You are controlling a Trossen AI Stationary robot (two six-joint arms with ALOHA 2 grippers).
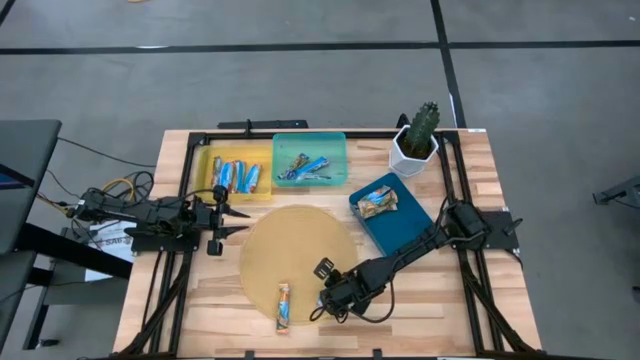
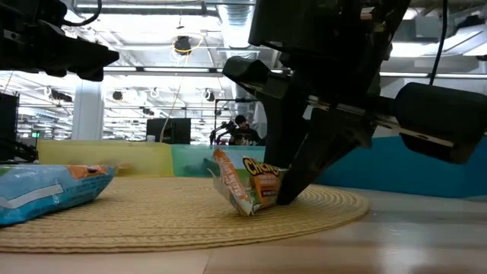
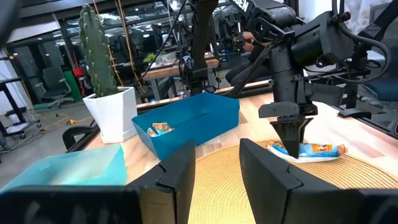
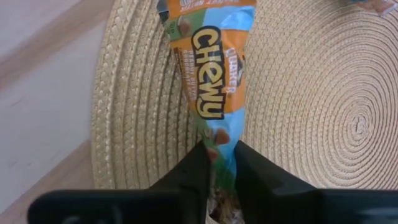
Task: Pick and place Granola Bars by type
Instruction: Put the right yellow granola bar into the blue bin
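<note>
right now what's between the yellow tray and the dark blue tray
The teal tray, holding a few bars, sits between the yellow tray and the dark blue tray; the high view shows it.

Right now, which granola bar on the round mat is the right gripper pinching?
The orange Chewy bar at the woven mat's edge; the right gripper pinches its end. The other bar lies flat and untouched.
</note>
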